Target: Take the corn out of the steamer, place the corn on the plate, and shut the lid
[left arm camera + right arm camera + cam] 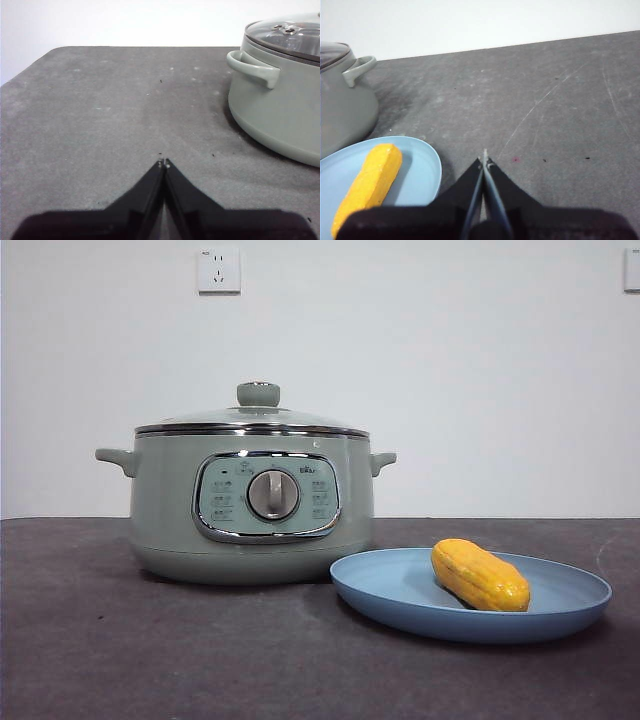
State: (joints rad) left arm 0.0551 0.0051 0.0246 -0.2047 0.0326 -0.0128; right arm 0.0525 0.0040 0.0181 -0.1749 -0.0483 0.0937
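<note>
The sage-green steamer (250, 505) stands left of centre on the dark table, with the glass lid (252, 421) seated on it and its green knob on top. The yellow-orange corn (479, 575) lies on the light-blue plate (395, 595) to the steamer's right. My left gripper (164, 162) is shut and empty over bare table, apart from the steamer (280, 115) and its lid (287, 35). My right gripper (484, 159) is shut and empty just beside the plate (422, 170), apart from the corn (370, 182). The steamer (342, 110) also shows in the right wrist view. Neither arm shows in the front view.
A white wall with a socket (219, 270) stands behind the table. The dark grey tabletop (90, 640) stretches in front of the steamer and around the plate. The table's far corner (55, 52) shows in the left wrist view.
</note>
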